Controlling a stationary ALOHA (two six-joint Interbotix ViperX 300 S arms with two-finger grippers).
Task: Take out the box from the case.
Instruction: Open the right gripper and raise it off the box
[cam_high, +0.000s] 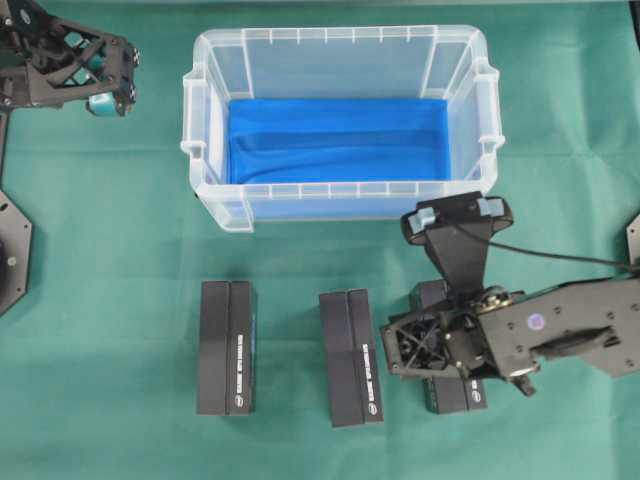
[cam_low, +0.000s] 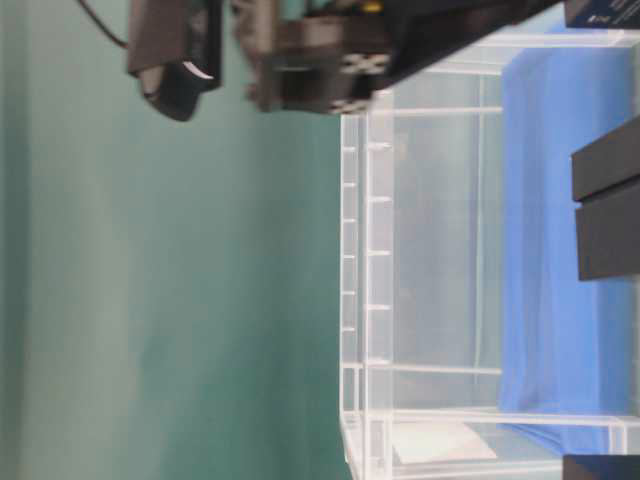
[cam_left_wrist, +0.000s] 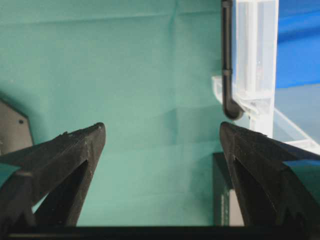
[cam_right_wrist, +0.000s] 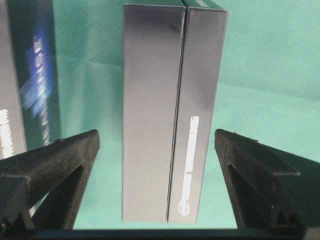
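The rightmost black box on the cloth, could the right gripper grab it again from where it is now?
Probably yes. The right gripper is open and sits directly over the rightmost black box, whose body lies between the two fingers with a gap on each side. Nothing blocks it; the neighbouring box stays outside the jaws.

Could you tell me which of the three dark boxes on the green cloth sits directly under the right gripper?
The rightmost dark rectangular box, partly hidden beneath the open right gripper; the middle and left boxes lie fully exposed.
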